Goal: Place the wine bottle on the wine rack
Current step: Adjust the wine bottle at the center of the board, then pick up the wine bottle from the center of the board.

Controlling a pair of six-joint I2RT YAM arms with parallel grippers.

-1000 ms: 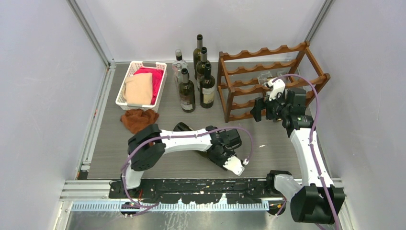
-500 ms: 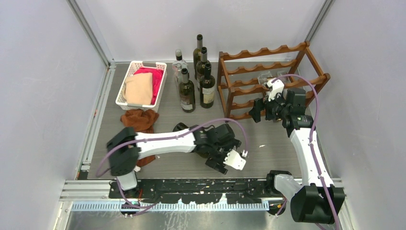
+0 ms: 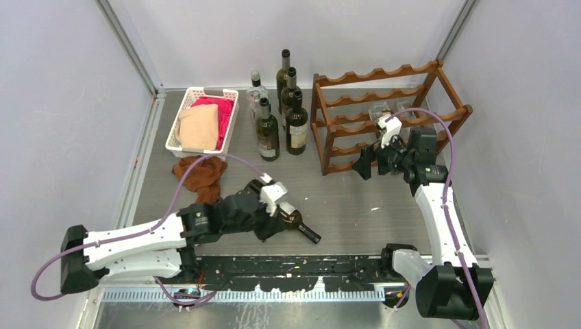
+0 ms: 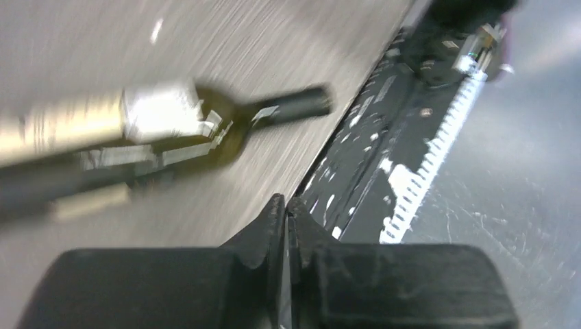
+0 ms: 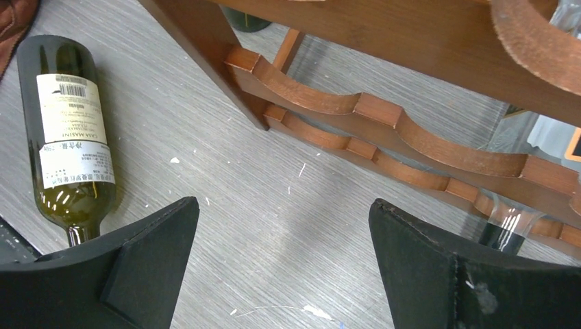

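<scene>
A wine bottle (image 3: pixel 297 223) lies on its side on the table (image 3: pixel 384 212) near the front edge, left of centre, its neck toward the front right. The wine rack (image 3: pixel 373 74) stands at the back right. Just left of it stand bottles (image 3: pixel 297 130), five as far as the overlap shows. Further left is a basket (image 3: pixel 205 90) holding cloths (image 3: pixel 199 127), with another cloth (image 3: pixel 199 171) on the table before it.

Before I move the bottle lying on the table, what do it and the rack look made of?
The wine bottle: dark olive-green glass, glossy, since light shows through its shoulder; its label looks like white printed paper. The wine rack: reddish-brown wood, apparently stained and smooth, with clean cut edges on the scalloped rails. Solid or composite wood cannot be told.
</scene>
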